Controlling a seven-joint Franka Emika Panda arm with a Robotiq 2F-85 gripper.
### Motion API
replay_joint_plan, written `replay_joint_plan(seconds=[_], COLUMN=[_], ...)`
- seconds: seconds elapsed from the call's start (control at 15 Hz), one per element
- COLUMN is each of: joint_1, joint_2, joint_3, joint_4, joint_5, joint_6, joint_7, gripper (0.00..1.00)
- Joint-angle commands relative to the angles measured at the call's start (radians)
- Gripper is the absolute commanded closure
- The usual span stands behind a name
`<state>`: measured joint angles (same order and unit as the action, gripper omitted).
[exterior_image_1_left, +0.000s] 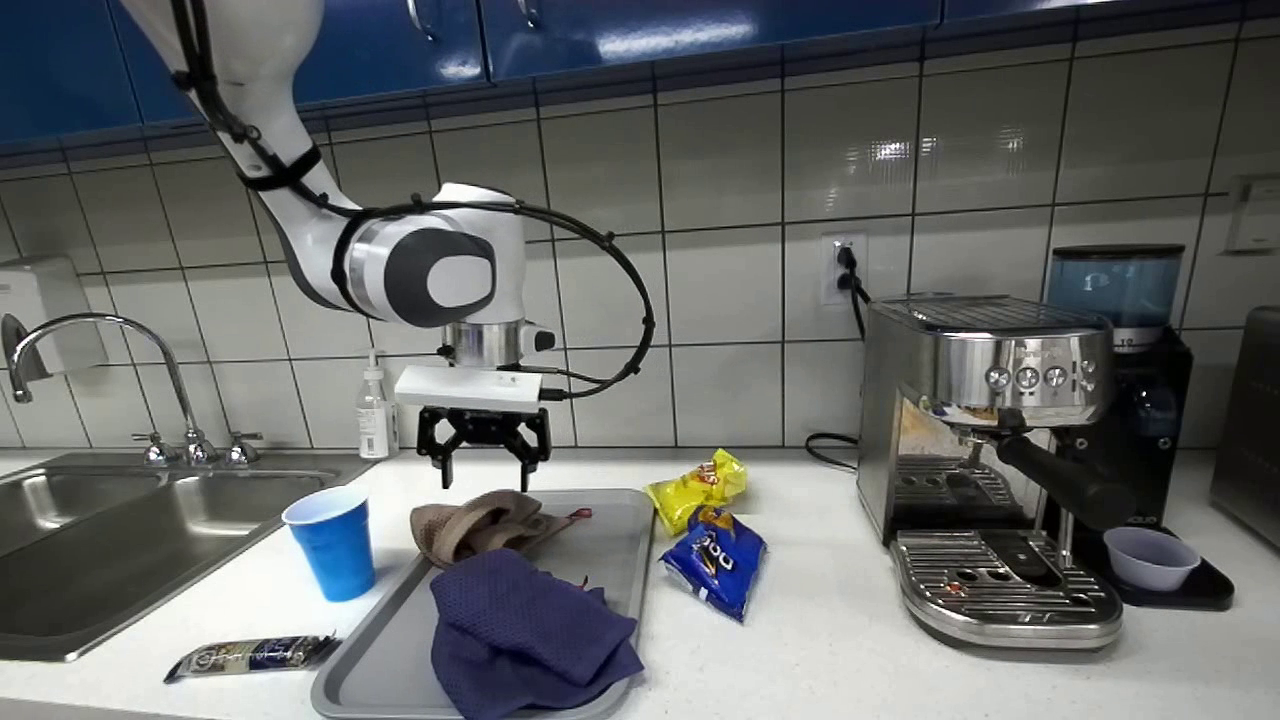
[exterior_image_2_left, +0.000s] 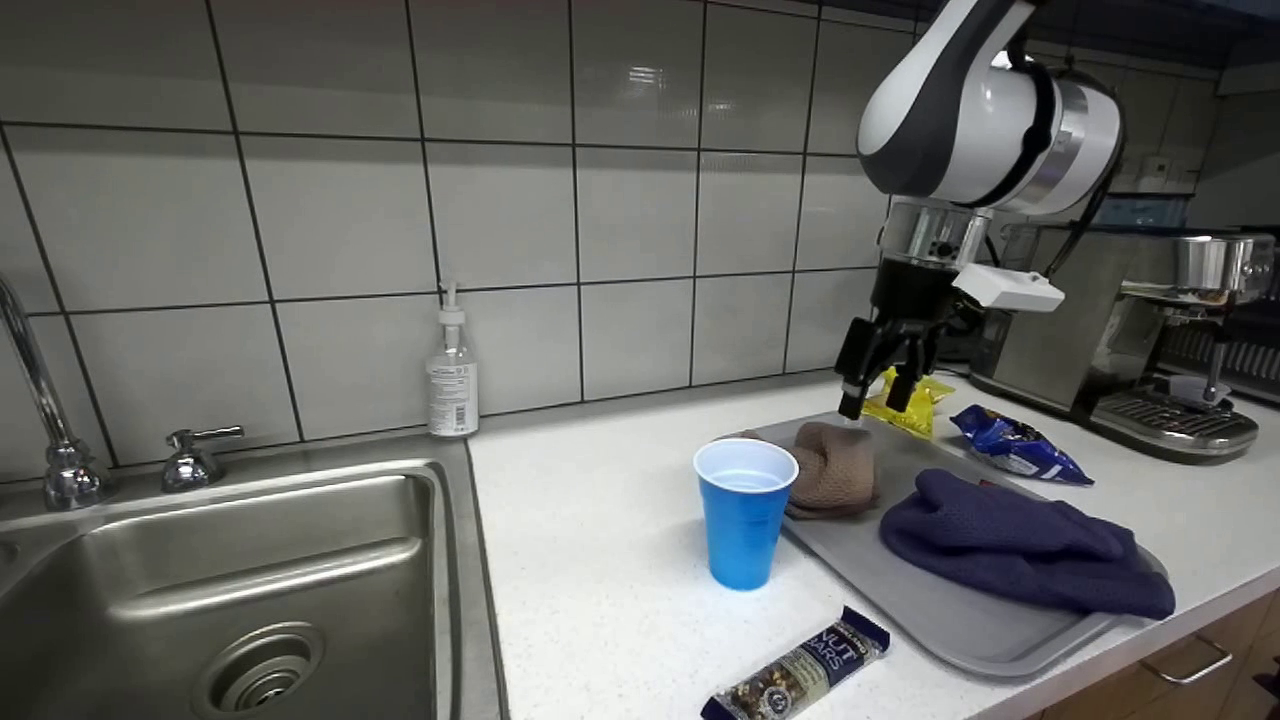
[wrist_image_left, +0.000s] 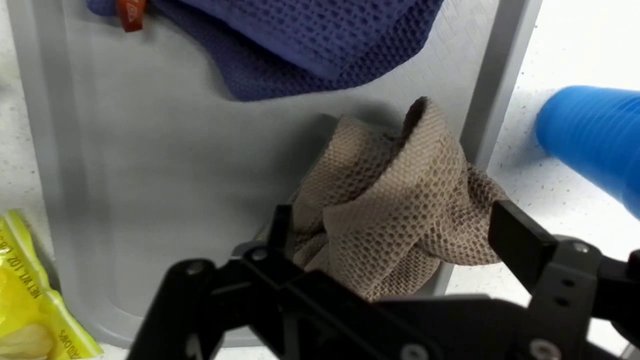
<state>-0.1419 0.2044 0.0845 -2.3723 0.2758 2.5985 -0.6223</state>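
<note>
My gripper (exterior_image_1_left: 486, 481) hangs open above the tray, its fingers pointing down with nothing held between them. Directly below is a crumpled brown waffle-weave cloth (wrist_image_left: 395, 205), which shows between the spread fingertips in the wrist view. A gap separates the fingertips from the cloth in an exterior view. The brown cloth lies at the back of a grey tray (wrist_image_left: 150, 175), partly over its rim. A folded purple cloth (exterior_image_1_left: 530, 630) covers the front of the tray and overhangs its edge. Beside the tray stands an upright blue cup (exterior_image_2_left: 742, 520).
A yellow snack bag (exterior_image_1_left: 698, 488) and a blue snack bag (exterior_image_1_left: 718, 560) lie beside the tray. A nut bar (exterior_image_2_left: 800, 670) rests near the cup. The sink (exterior_image_2_left: 300, 580), soap bottle (exterior_image_2_left: 453, 370) and espresso machine (exterior_image_1_left: 990, 450) also stand along the counter.
</note>
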Motion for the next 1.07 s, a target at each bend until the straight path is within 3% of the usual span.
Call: replay_joint_plan(seconds=[0.0, 0.33, 0.8, 1.0], joint_1=[0.004, 0.015, 0.040, 0.027], joint_2=[-0.029, -0.006, 0.076, 0.120], joint_3=[0.032, 0.063, 0.064, 0.094], joint_4=[-0.067, -0.085, -0.074, -0.066], joint_5=[0.067, 0.110, 0.031, 0.025], joint_6=[0.085, 0.168, 0.295, 0.388], joint_7=[-0.068, -0.049, 0.047, 0.078], gripper=[0.00, 0.00, 0.00, 0.00])
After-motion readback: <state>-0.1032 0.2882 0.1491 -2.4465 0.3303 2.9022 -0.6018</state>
